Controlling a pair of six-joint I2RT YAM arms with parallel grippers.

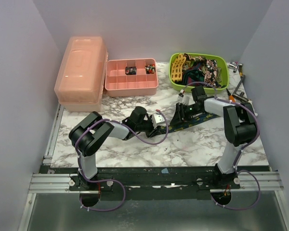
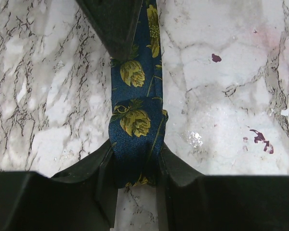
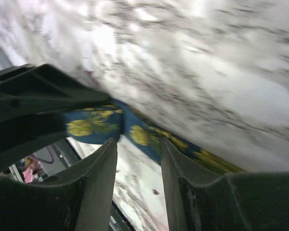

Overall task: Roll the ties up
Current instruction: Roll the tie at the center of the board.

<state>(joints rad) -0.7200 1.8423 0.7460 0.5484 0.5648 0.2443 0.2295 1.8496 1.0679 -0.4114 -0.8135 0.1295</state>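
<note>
A dark navy tie (image 2: 135, 77) with yellow-green flowers lies stretched over the marble table (image 2: 221, 110). Its folded-over end sits between my left gripper's (image 2: 137, 151) fingers, which press it from both sides. In the top view this tie (image 1: 195, 121) runs from my left gripper (image 1: 158, 121) toward the right arm. My right gripper (image 3: 138, 144) hovers tilted just over the same tie (image 3: 139, 134), fingers apart with nothing between them; that view is blurred. One of its dark fingers (image 2: 113, 24) covers the tie's far part. More ties fill the green basket (image 1: 223, 82) at the back right.
A pink compartment tray (image 1: 131, 85) and a pink lidded box (image 1: 82, 72) stand at the back left. Small tools (image 1: 238, 86) lie by the right wall. Purple cables loop along both arms.
</note>
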